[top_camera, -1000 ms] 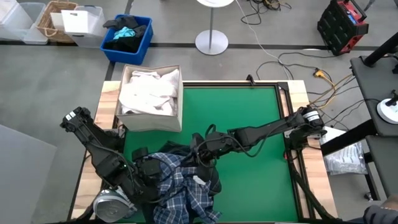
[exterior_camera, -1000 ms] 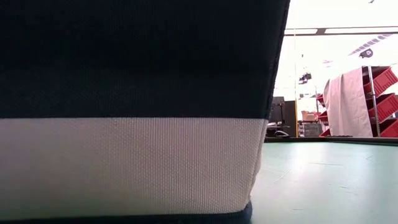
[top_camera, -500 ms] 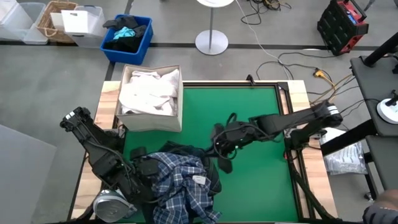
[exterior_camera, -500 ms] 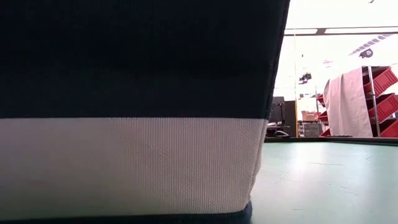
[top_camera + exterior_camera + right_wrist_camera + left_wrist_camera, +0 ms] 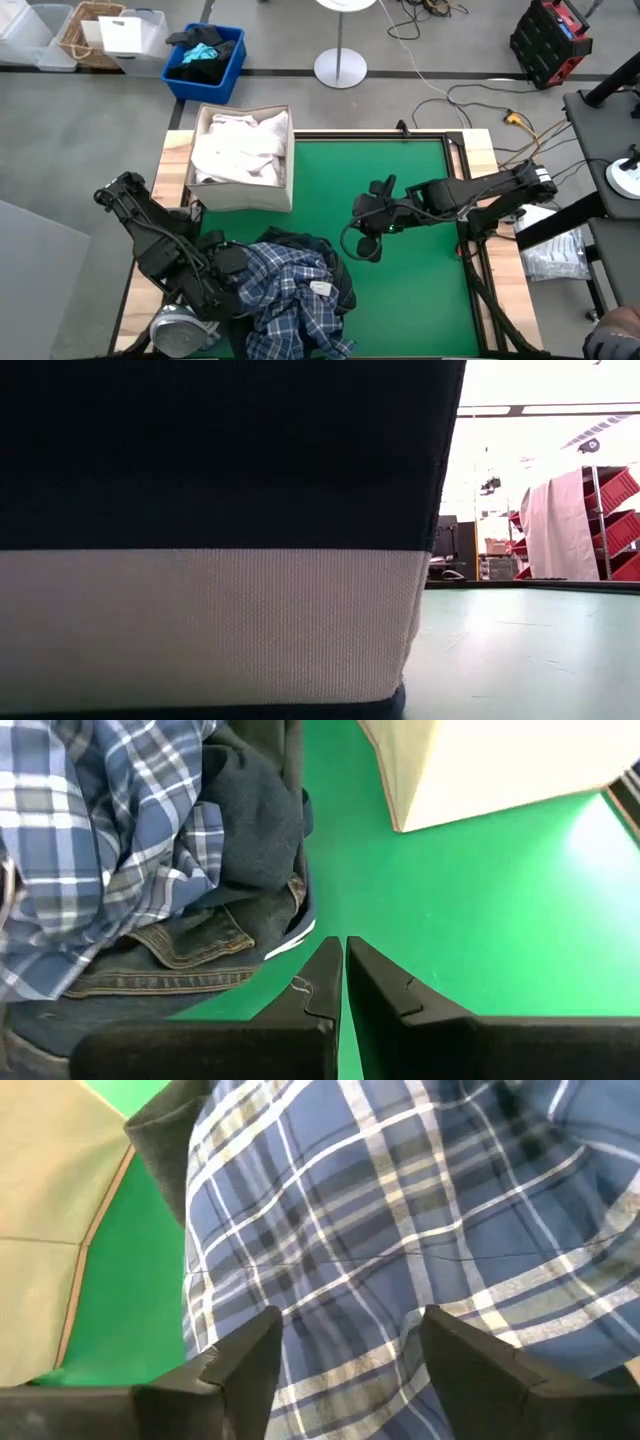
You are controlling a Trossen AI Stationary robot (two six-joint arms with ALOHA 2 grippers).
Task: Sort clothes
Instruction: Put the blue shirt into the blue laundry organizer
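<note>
the clothes lie heaped at the bench's front edge toward the left corner, the plaid shirt (image 5: 295, 300) on top of a navy piece (image 5: 250, 815) and denim (image 5: 160, 960). the left gripper (image 5: 345, 1355) stands over the plaid with fingers spread wide. the right gripper (image 5: 362, 232), fingers pressed together and holding nothing, hangs over the green mat (image 5: 400, 180) just beside the heap; white shirts (image 5: 238, 150) fill the bin (image 5: 243, 195) at the back left corner.

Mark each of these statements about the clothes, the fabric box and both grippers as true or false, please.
1. The blue-white plaid shirt lies on top of the clothes pile. True.
2. The beige fabric box holds dark jeans. False: it holds white garments.
3. The right gripper is shut and holds nothing. True.
4. The right gripper rests inside the box. False: it is over the green mat, beside the pile.
5. The left gripper is open over the plaid shirt. True.
</note>
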